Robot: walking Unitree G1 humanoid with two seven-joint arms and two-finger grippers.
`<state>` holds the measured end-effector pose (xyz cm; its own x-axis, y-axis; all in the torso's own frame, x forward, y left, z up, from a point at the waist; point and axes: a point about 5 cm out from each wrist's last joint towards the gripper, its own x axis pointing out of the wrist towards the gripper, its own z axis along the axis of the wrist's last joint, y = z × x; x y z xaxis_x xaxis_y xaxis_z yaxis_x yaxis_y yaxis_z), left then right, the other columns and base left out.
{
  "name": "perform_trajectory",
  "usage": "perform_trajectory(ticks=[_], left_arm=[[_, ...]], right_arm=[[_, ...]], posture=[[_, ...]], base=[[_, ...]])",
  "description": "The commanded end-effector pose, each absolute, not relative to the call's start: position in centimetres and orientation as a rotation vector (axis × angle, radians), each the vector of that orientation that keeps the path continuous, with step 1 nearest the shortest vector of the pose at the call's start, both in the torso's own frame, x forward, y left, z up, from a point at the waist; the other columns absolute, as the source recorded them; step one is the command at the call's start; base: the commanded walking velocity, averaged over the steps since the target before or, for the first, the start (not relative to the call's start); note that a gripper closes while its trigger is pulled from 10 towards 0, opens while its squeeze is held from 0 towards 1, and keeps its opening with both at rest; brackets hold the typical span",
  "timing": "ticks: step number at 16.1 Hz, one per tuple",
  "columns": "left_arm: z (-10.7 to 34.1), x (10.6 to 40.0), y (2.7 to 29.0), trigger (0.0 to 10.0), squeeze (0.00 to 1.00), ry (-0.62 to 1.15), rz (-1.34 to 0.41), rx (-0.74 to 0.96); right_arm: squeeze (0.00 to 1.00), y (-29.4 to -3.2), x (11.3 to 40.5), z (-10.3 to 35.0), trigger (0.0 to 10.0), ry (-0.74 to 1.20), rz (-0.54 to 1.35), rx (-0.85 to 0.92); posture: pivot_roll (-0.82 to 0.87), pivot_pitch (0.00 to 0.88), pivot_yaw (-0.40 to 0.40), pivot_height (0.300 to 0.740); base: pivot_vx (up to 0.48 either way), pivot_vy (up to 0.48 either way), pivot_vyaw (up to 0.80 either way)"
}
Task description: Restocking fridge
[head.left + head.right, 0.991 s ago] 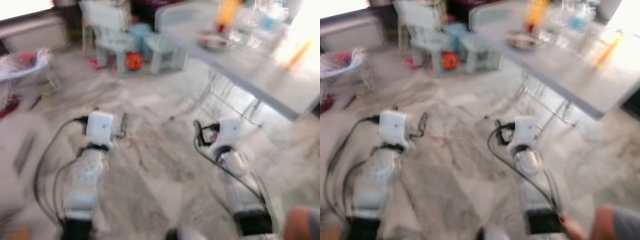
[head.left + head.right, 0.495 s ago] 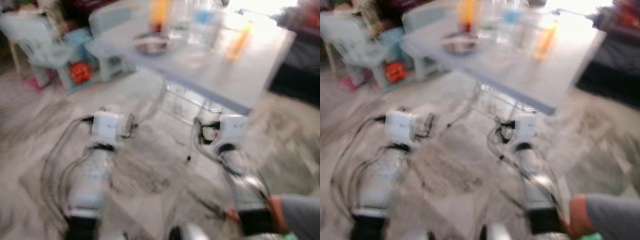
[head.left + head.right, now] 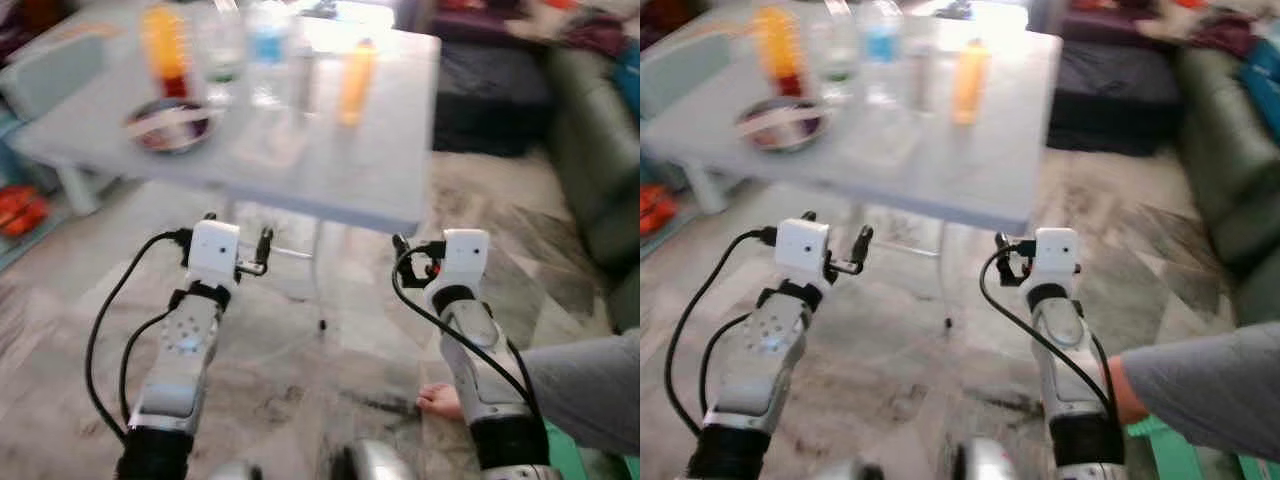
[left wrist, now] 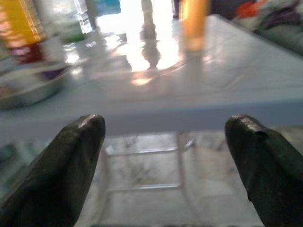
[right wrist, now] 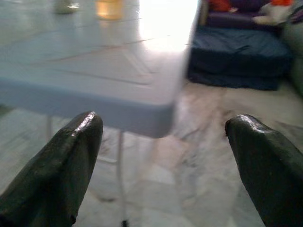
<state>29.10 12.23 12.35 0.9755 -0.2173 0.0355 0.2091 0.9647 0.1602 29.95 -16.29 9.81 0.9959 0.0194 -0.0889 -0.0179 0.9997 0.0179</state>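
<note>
Facing a pale grey folding surface (image 3: 300,160) on thin metal legs, over a marbled grey floor (image 3: 300,380). On it, from the left: a tall orange-filled bottle (image 3: 163,45) behind a round metal dish (image 3: 166,124), then a clear bottle with a green band (image 3: 222,50), a clear bottle with a blue label (image 3: 268,50), a slim pale bottle (image 3: 305,70) and a small orange bottle (image 3: 354,80), all standing upright. Left gripper (image 4: 163,161) raised just short of the near edge, black fingers spread wide, empty. Right gripper (image 5: 165,165) level with it near the corner, likewise splayed and empty. At far right, a dark green sofa (image 3: 600,150), plus a person's grey trouser leg and a bare foot (image 3: 440,402) beside the right arm.
</note>
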Motion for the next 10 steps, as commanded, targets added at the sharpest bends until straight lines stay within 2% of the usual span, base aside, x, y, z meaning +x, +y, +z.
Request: perform_trajectory(ticks=[1, 7, 8, 10], left_arm=[[12.18, 28.85, 12.1, 10.0, 0.0, -0.057, -0.236, 0.181], [12.72, 29.21, 12.36, 10.0, 0.0, -0.09, -0.191, 0.189], [12.87, 29.18, 12.21, 10.0, 0.0, -0.108, -0.198, 0.218], [13.08, 29.08, 11.61, 10.0, 0.0, -0.123, -0.221, 0.221]], right_arm=[[0.0, -16.47, 29.73, 9.96, 10.0, 0.076, 0.005, 0.031], [0.0, -16.32, 29.58, 10.03, 10.0, 0.068, 0.011, 0.039], [0.0, -16.32, 29.56, 10.13, 10.0, 0.062, 0.017, 0.015], [0.0, -16.2, 29.59, 10.25, 10.0, 0.058, 0.021, 0.009]], posture=[[0.06, 0.099, -0.041, 0.74], [0.06, 0.1, -0.037, 0.74], [0.06, 0.102, -0.037, 0.74], [0.06, 0.101, -0.039, 0.74]], base=[[0.0, 0.469, 0.0], [0.0, 0.454, 0.0], [0.33, 0.349, 0.0], [0.459, 0.0, 0.0]])
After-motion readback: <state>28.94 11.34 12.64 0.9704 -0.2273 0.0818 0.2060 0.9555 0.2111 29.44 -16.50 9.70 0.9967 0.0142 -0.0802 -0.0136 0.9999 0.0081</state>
